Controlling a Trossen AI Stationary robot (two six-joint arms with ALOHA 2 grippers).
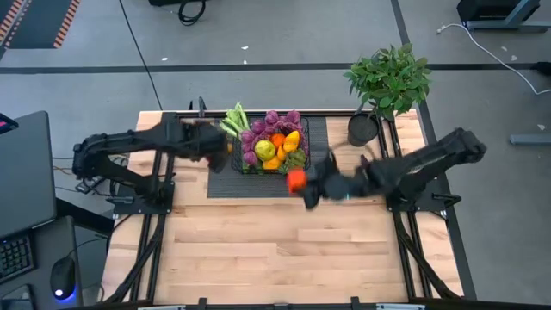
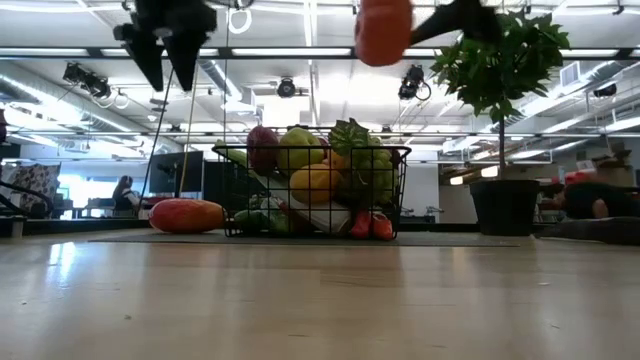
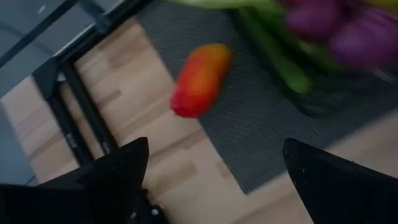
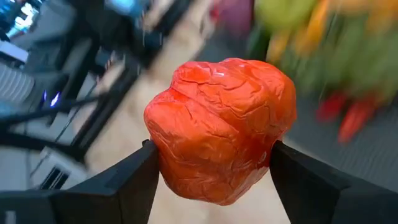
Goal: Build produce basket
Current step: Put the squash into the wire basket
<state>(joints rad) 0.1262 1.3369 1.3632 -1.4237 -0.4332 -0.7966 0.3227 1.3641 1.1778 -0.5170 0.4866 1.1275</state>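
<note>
The black wire basket (image 1: 271,142) stands on a dark mat (image 1: 225,184) at the table's far middle, heaped with produce: purple grapes, a green apple, orange and yellow pieces. A red-orange oblong piece (image 3: 200,79) lies on the mat left of the basket (image 2: 187,215). My left gripper (image 3: 214,168) hangs open above that piece, high over the mat (image 2: 170,50). My right gripper (image 1: 308,185) is shut on a red pepper (image 4: 221,127), raised over the mat just near of the basket's right end (image 2: 383,30). My right gripper pinches the red pepper between its two fingers, one on each of its opposite sides (image 4: 160,163). The fingers (image 4: 298,180) come from the table's right, slanting down. The pepper is lifted clear, high above the mat.
A leafy potted plant (image 1: 387,82) in a black round pot (image 1: 363,129) stands at the far right corner, close behind my right arm. The table's near half is bare wood (image 1: 284,250). A monitor and keyboard (image 1: 17,250) sit off the table's left side.
</note>
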